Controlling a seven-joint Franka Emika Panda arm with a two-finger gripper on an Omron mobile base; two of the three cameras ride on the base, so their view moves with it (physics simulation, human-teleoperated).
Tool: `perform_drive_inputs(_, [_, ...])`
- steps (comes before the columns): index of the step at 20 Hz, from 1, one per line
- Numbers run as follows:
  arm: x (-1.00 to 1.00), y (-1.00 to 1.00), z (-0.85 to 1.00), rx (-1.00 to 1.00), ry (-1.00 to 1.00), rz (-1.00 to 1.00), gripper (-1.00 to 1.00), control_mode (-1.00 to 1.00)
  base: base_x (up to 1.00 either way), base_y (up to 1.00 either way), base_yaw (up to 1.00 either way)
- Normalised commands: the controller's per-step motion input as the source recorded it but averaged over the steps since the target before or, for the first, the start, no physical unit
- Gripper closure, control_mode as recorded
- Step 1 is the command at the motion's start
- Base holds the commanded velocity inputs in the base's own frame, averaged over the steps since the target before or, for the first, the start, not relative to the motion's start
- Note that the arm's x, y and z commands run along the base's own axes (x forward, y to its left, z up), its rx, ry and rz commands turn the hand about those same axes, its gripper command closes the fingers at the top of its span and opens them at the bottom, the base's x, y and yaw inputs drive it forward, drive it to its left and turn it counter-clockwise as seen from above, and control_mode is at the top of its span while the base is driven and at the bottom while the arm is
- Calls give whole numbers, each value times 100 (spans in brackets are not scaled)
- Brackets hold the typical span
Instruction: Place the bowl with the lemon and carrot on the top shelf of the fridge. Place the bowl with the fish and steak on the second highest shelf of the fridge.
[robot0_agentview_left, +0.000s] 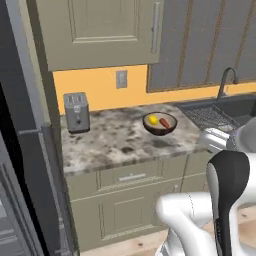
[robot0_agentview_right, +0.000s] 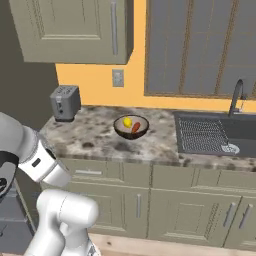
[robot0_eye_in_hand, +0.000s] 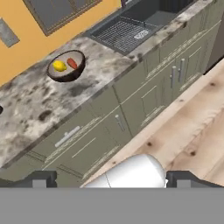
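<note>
A: While the gripper (robot0_eye_in_hand: 107, 179) hangs before the cabinet fronts, where does the bowl with the lemon and carrot (robot0_eye_in_hand: 66, 66) lie from it?

B: Down and ahead, well apart, on the counter (robot0_agentview_left: 110, 142), between the toaster (robot0_agentview_left: 76, 112) and the sink (robot0_agentview_right: 220, 131). Fingertips stand spread wide, holding nothing.

A: Long axis?

B: None; the bowl is round. The carrot (robot0_eye_in_hand: 72, 64) inside lies beside the lemon (robot0_eye_in_hand: 58, 66), touching or nearly so.

A: Count, please.

B: Brown bowl: one. Lemon: one. Carrot: one. Toaster: one. Arm: one, so no choosing. Fridge (robot0_agentview_left: 22, 150): one, at the counter's left end.

A: Next move?

B: Likely a reach over the counter edge and down to the rim.
</note>
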Motion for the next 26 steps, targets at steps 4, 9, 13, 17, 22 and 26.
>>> perform_drive_inputs(4, [0, 0, 0, 0, 0, 0, -100, 100, 100, -75, 21])
perform_drive_inputs(9, [0, 0, 0, 0, 0, 0, -100, 100, 85, -28, 20])
perform_drive_inputs(13, [0, 0, 0, 0, 0, 0, -100, 100, 42, 0, 25])
perform_drive_inputs(17, [50, 0, -33, 0, 11, 4, -100, -100, 33, 0, 10])
perform_drive_inputs(22, [100, -1, -81, 0, 38, 1, -100, -100, 0, 0, 0])
perform_drive_inputs(26, [100, -42, -86, 1, 21, 4, -100, -100, 0, 0, 0])
